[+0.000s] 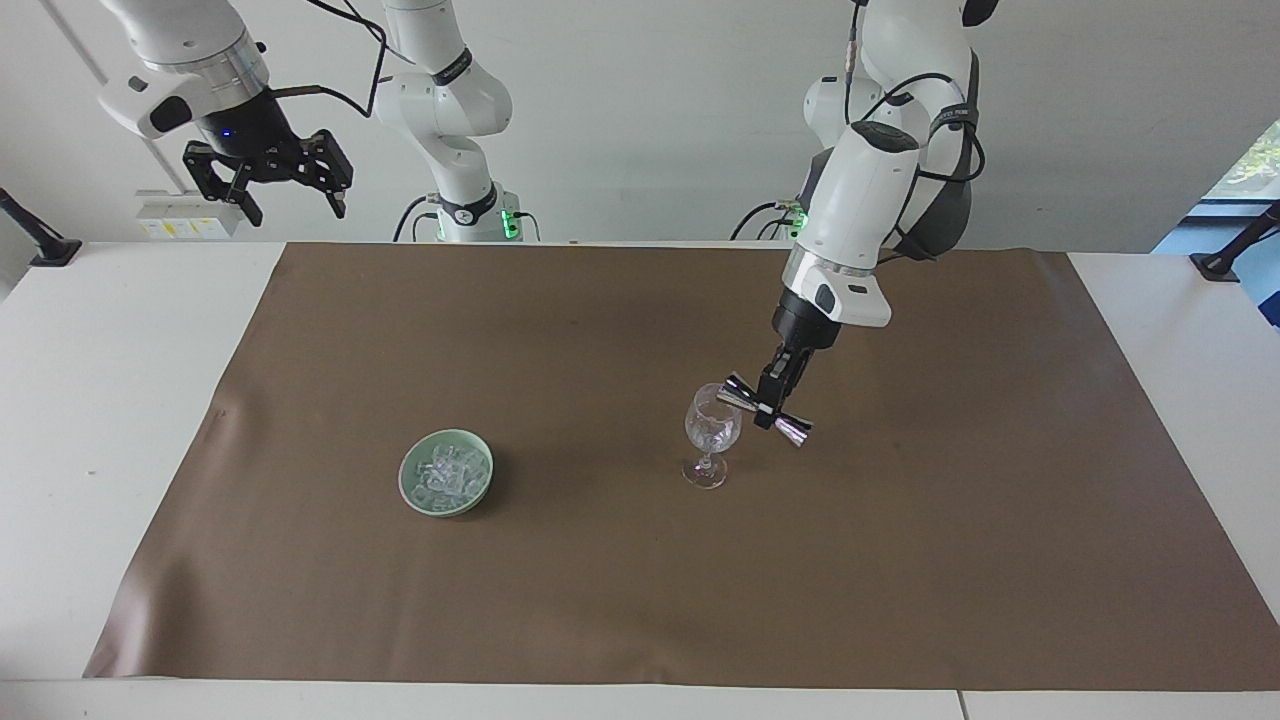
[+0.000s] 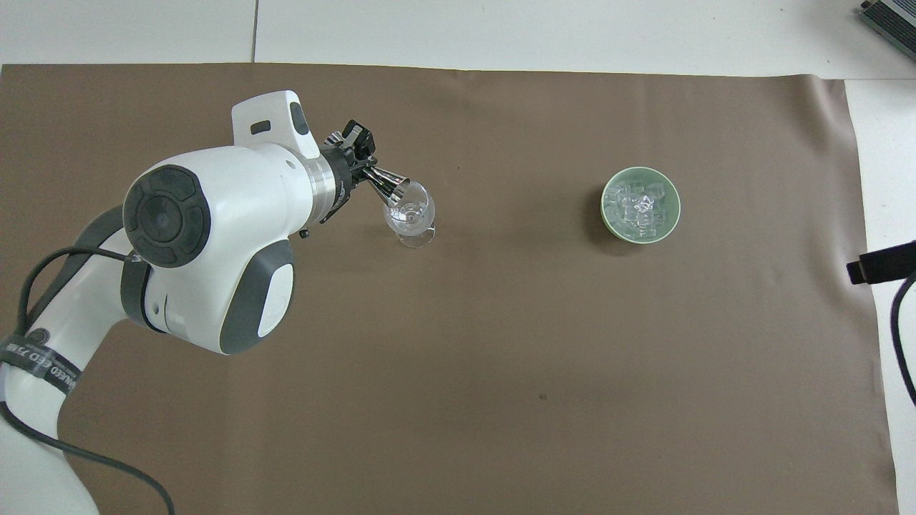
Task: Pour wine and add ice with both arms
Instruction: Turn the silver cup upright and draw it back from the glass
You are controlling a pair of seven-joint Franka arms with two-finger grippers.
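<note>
Open mat (image 1: 640, 580) between wine glass (image 1: 712, 432), ice bowl (image 1: 446, 473)

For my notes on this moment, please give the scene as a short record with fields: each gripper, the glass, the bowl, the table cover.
left gripper: shut on the metal measuring cup, tilted with one end at the rim of the wine glass
right gripper: open, empty, waiting high over the right arm's end of the table
wine glass: upright on the brown mat
green bowl: on the mat, holds the ice
</note>
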